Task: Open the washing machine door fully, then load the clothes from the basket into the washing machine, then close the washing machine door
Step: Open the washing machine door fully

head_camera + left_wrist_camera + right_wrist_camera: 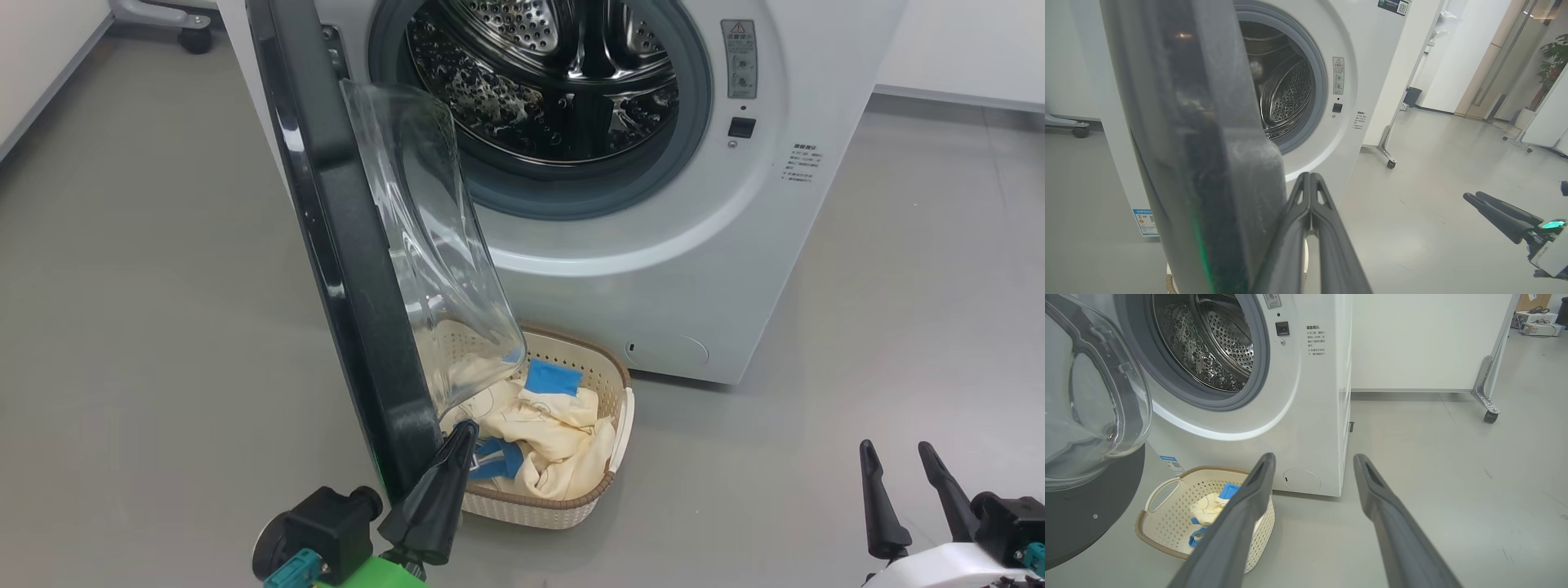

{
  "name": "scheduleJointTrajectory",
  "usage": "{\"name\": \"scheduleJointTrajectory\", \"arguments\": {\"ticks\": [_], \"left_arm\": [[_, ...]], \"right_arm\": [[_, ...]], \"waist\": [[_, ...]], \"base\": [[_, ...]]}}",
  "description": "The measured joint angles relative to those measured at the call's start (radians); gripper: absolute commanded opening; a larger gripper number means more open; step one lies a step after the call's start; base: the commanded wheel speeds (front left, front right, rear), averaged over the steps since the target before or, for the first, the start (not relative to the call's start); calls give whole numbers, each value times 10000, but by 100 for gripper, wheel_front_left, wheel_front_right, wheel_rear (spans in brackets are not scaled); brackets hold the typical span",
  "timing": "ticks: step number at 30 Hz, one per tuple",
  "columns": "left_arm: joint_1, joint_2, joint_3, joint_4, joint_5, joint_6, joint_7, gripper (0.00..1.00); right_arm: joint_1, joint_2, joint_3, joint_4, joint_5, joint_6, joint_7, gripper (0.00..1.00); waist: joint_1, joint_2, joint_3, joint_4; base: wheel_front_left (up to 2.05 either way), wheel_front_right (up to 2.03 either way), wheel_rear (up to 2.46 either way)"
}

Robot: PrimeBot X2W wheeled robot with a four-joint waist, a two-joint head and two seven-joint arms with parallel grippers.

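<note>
left jaws together at washing machine door (347, 253) lower edge; right jaws apart, well right of basket (596, 384)

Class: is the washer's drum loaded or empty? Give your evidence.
Empty, as far as visible: the drum shows bare steel; the clothes lie in the basket.

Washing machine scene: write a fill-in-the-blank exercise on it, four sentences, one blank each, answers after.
1. The washing machine door stands ____, baring the steel drum.
2. The left gripper is ____, close beside the door's black rim.
3. The right gripper, jaws apart, holds ____.
4. The clothes in the basket are cream with ____ trim.
Missing words: open; shut; nothing; blue.
</note>
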Motion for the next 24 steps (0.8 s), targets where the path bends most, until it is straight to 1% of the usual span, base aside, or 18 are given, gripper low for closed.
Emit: {"name": "scheduleJointTrajectory", "arguments": {"ticks": [5,12,24], "left_arm": [[-114,-10,35,65,6,165,2,0],[-380,-46,-27,109,15,205,2,0],[-559,-88,-278,123,59,245,15,0]], "right_arm": [[-2,6,-29,-25,17,-2,0,100],[-12,8,-104,-40,42,-2,0,100],[-175,-92,-8,-36,42,0,0,100]], "waist": [[0,0,184,70],[0,0,373,314],[0,0,512,930]], "base": [[0,0,0],[0,0,0],[0,0,0]]}}
